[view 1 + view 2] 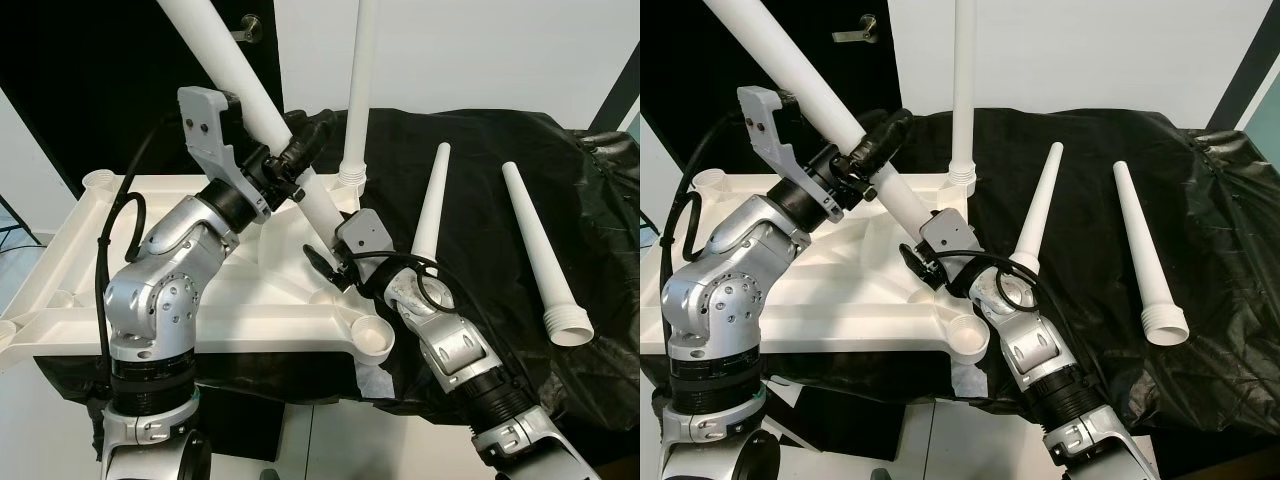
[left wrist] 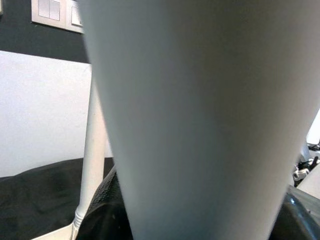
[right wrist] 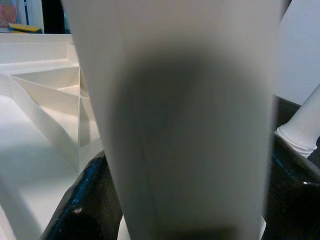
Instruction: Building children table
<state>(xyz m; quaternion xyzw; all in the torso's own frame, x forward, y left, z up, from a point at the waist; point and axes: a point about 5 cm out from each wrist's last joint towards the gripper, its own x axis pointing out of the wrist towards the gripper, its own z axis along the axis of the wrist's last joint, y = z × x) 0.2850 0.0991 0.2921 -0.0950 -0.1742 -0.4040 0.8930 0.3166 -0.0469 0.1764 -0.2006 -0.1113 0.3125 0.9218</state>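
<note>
Left eye view: upturned white tabletop on black cloth; left gripper clamped on slanted white leg, mid-shaft; right gripper clamped on same leg near its lower end, over tabletop; upright leg seated in far corner socket; two loose legs lying on cloth, right of tabletop.

Right eye view: same scene; empty near-corner socket.

Left wrist view: leg close up between black fingers; upright leg behind.

Right wrist view: leg between fingers; tabletop ribs behind.
</note>
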